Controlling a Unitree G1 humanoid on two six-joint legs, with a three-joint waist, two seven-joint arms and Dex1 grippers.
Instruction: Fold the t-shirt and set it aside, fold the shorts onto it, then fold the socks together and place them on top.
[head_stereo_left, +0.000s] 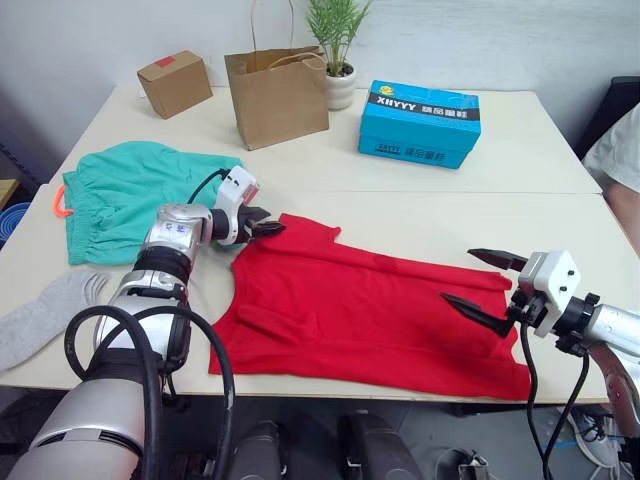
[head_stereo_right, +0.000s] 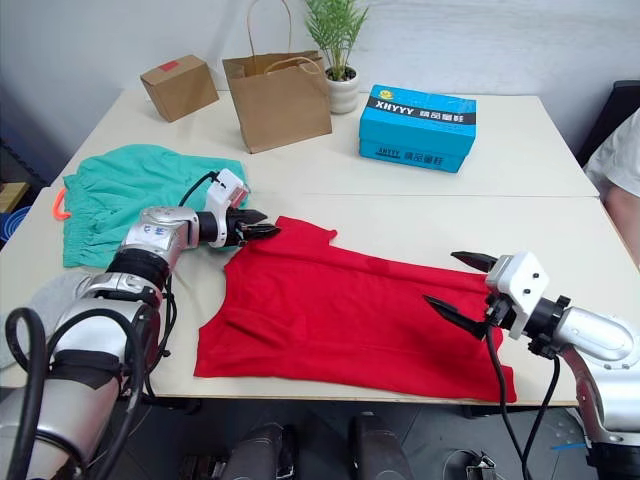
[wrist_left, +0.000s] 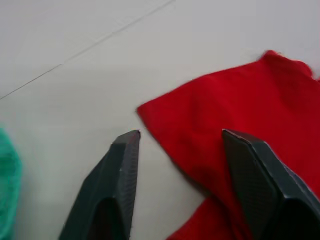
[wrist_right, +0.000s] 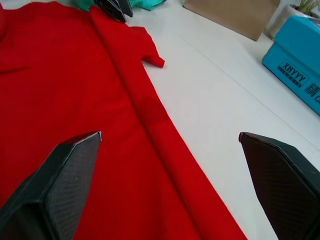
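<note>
The red t-shirt (head_stereo_left: 370, 310) lies spread across the front middle of the white table (head_stereo_left: 420, 210), partly folded lengthwise. My left gripper (head_stereo_left: 265, 226) is open at the shirt's far left corner, and that corner lies between its fingers (wrist_left: 125, 165). At the shirt's right end my right gripper (head_stereo_left: 457, 274) stands wide open just above the cloth, holding nothing. The teal-green shorts (head_stereo_left: 130, 195) lie flat at the left with an orange drawstring (head_stereo_left: 60, 200) showing at their left side. Light grey socks (head_stereo_left: 45, 315) rest at the front left edge.
Along the back stand a small cardboard box (head_stereo_left: 175, 83), a brown paper bag (head_stereo_left: 278, 97), a potted plant (head_stereo_left: 338, 60) and a blue shoe box (head_stereo_left: 420, 122). A person's sleeve (head_stereo_left: 622, 150) shows at the right edge.
</note>
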